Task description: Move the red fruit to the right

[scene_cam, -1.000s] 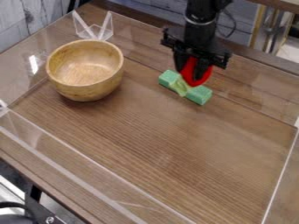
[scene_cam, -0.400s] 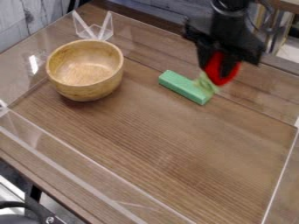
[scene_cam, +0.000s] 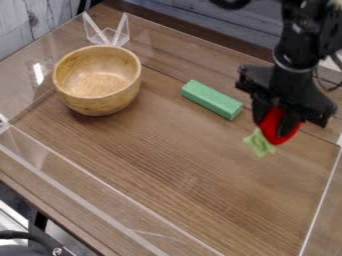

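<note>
The red fruit [scene_cam: 279, 127] is held in the pincer [scene_cam: 275, 118], whose black fingers are closed on it from either side. The fruit is seen to the right of the green block [scene_cam: 213, 99] and somewhat lower in the view, with a gap left between the two. Its light green leaf [scene_cam: 258, 143] is pointed down and toward the left, below the red part. Whether the table is touched by the leaf cannot be told from this angle.

The pincer is carried by a dark arm [scene_cam: 271, 57], by which the upper right of the view is filled, above and to the right of the block. The red of the fruit is partly covered by the fingers.

The block is laid flat on the brown table [scene_cam: 160, 165] and is set at a slant; it is touched by neither fruit nor bowl. To the left of the block, well apart from it, the round wooden bowl [scene_cam: 98, 82] is placed upright, its opening turned up. Farther off to the upper left of the block, beyond the bowl, a pale, spiky object [scene_cam: 106, 31] can be seen near the table's edge.
</note>
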